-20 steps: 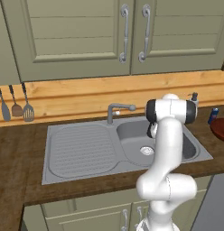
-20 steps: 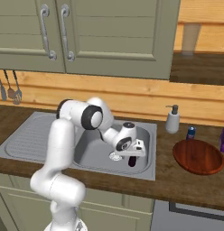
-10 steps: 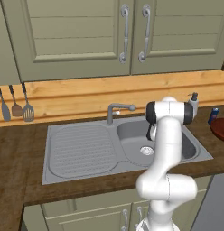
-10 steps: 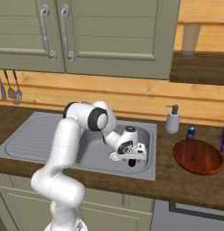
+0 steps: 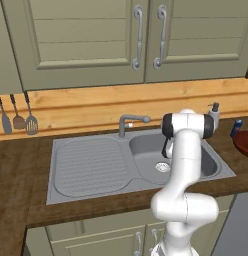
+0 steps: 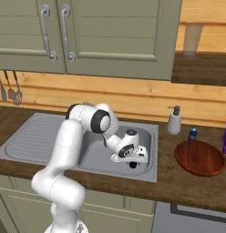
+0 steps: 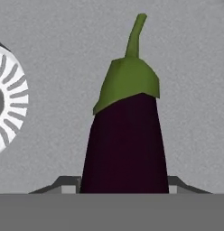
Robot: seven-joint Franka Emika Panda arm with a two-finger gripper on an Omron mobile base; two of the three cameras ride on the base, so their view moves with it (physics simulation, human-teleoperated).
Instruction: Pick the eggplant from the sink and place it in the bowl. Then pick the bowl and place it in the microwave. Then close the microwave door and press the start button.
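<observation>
In sink, end effector straddles eggplant; grip unclear. No legible writing.

My arm bends forward and down from the elbow, wrist low. My pincer points downward, its fingers set apart on either side.

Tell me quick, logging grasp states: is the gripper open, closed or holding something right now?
Gripper: down in the sink, jaws either side of the eggplant; whether they grip it cannot be told.
</observation>
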